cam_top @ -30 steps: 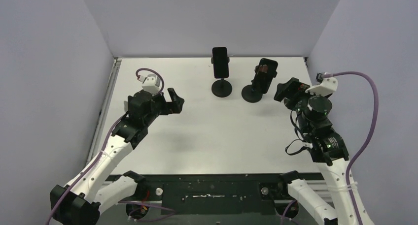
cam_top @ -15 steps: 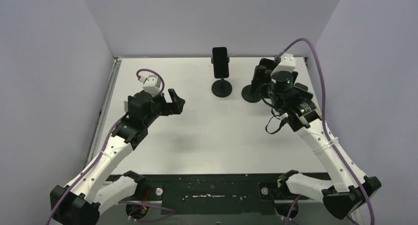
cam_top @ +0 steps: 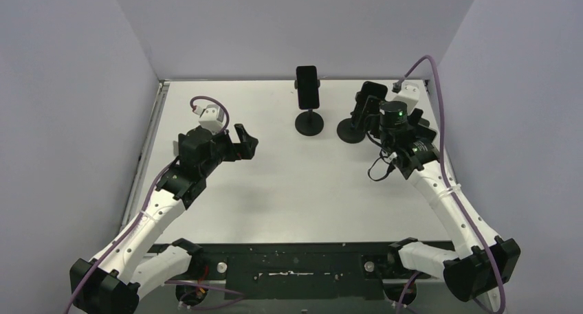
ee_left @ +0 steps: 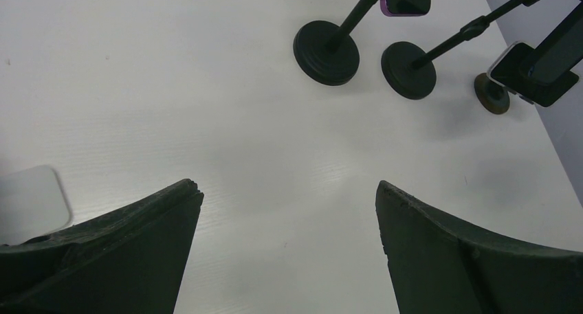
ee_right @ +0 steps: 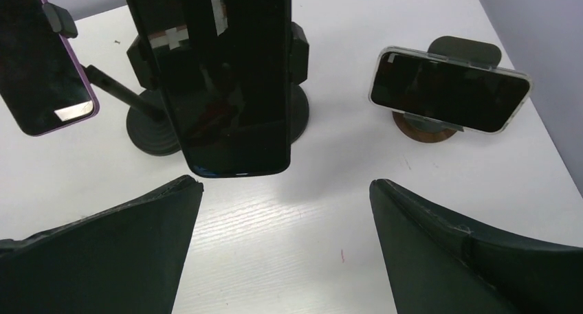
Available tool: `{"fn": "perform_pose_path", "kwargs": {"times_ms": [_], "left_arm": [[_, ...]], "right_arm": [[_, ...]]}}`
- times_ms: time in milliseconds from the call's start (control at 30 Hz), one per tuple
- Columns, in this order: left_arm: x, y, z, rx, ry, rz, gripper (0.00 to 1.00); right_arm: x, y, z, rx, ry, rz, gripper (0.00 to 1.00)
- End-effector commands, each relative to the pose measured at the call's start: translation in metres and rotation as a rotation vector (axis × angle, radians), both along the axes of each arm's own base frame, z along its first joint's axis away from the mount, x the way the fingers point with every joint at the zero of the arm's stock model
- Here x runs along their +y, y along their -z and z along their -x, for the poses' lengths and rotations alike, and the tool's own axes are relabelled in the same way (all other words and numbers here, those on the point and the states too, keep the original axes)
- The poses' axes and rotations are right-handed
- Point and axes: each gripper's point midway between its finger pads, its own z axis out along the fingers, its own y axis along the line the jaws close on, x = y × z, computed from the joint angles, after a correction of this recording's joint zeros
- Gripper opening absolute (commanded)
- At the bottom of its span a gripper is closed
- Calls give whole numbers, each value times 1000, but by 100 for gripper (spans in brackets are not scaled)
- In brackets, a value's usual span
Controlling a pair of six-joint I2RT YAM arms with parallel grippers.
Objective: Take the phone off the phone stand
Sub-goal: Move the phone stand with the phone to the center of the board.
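Status: grasp not yet made. Removal is entirely ahead.

Right gripper (ee_right: 285,183): jaws spread wide, nothing between them. In the wrist view both fingers frame bare counter (ee_right: 275,245) just below the lower edge of the dark phone (ee_right: 220,80). No contact is visible.

Dark phone: seated upright in the clamp stand (ee_right: 298,53), with the side clamps pressing on both long edges. The stand's round base shows behind the phone's lower part. In the top view this stand is the right-hand one of the pair at the back of the counter, and the right wrist sits close beside it. I take this phone as the target, since the jaws face it.

Other phones, apparently not engaged:
- purple-cased phone (ee_right: 41,66) on a tilted pole stand, to the left of the target.
- clear-cased phone (ee_right: 450,91) lying sideways on a small brown stand, to the right and near the wall.

Left gripper (cam_top: 246,139): jaws fully parted and empty, hovering over the open middle-left of the counter, well apart from all three stands.

Done so far: the right arm is lined up in front of the target. Left to do, by my reading:
1. Bring the jaws up around the phone's body.
2. Close on it.
3. Pull it free of the side clamps.
4. Carry it clear.

Risk: the clamp may hold firmly, so the stand could tip or drag along with the phone.
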Motion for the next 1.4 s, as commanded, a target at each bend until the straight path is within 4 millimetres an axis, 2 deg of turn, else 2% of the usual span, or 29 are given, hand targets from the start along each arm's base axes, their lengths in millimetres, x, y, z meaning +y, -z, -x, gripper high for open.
{"fn": "perform_pose_path", "kwargs": {"times_ms": [0,500,967,1367], "left_arm": [[-5,-19,-3,-59,17,27,97],[-4,-21,-3,-61,14,29,97],[-6,-22,-2,-61,21,34,97],[-7,-20,-4,-52,25,34,97]], "right_arm": [[12,-12,-12,-84,-28,-67,100],[23,1,-36,-81,-40,-67,100],[25,7,-51,-104,-50,-92,100],[27,20,-59,-78,-62,-90,100]]}}
